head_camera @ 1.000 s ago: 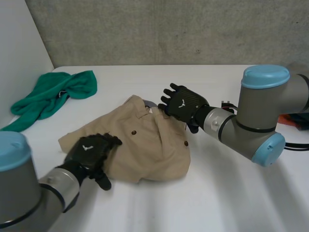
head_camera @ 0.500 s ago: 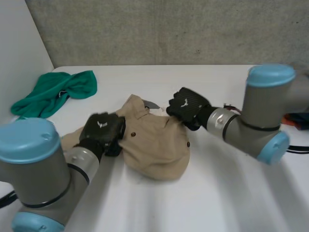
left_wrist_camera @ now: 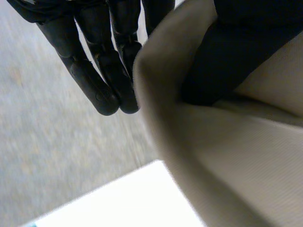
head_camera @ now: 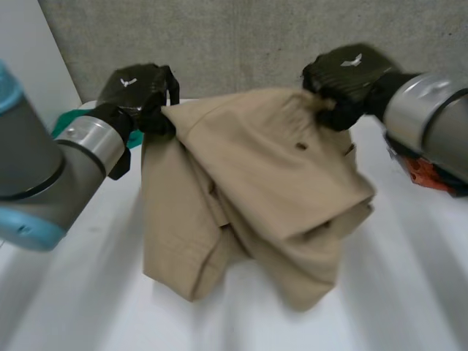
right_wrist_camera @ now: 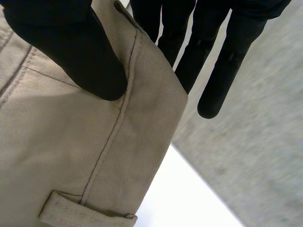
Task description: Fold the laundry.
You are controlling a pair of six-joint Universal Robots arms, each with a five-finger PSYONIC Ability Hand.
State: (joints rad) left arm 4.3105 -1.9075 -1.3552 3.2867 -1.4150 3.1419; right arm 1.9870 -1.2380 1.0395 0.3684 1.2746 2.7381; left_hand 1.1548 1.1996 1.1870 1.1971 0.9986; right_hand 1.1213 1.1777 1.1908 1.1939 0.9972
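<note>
- Fingers (right_wrist_camera: 222, 71) and thumb of right hand (head_camera: 347, 73) pinch beige garment (head_camera: 256, 168) at one top corner; left hand (head_camera: 139, 91) pinches the opposite top edge.
- Below garment: open white table (head_camera: 409, 292).
- Behind garment: grey wall (head_camera: 241, 44).

One tan buttoned cloth garment (head_camera: 248, 168), one crumpled green cloth (head_camera: 64, 119), one orange-red object (head_camera: 424, 172), one white table (head_camera: 409, 292), two black hands: left hand (head_camera: 135, 88), right hand (head_camera: 344, 73)
</note>
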